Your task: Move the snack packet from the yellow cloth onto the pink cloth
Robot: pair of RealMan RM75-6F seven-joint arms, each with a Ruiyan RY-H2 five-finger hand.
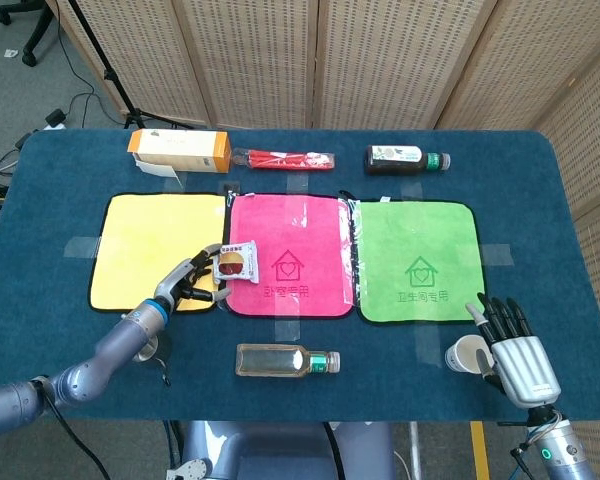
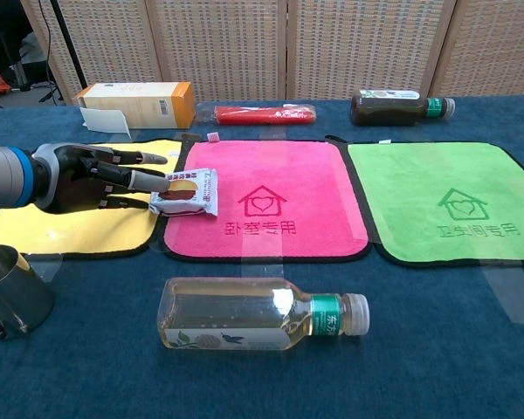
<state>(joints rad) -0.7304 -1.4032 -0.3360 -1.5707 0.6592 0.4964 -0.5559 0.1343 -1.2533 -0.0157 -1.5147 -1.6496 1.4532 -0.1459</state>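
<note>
My left hand (image 1: 193, 280) (image 2: 87, 178) holds a small white and red snack packet (image 1: 234, 262) (image 2: 188, 192) by its left end. The packet lies on the left edge of the pink cloth (image 1: 289, 255) (image 2: 262, 199), just past the seam with the yellow cloth (image 1: 155, 248) (image 2: 65, 229). The hand itself is over the yellow cloth's right front corner. My right hand (image 1: 517, 350) rests with its fingers spread at the table's front right, beside a white cup (image 1: 469, 354); it holds nothing.
A clear bottle (image 1: 286, 360) (image 2: 260, 314) lies in front of the pink cloth. A metal cup (image 1: 140, 350) (image 2: 13, 292) stands by my left forearm. A green cloth (image 1: 416, 260) lies right. A box (image 1: 180, 151), a red packet (image 1: 283, 158) and a dark bottle (image 1: 406, 158) line the far side.
</note>
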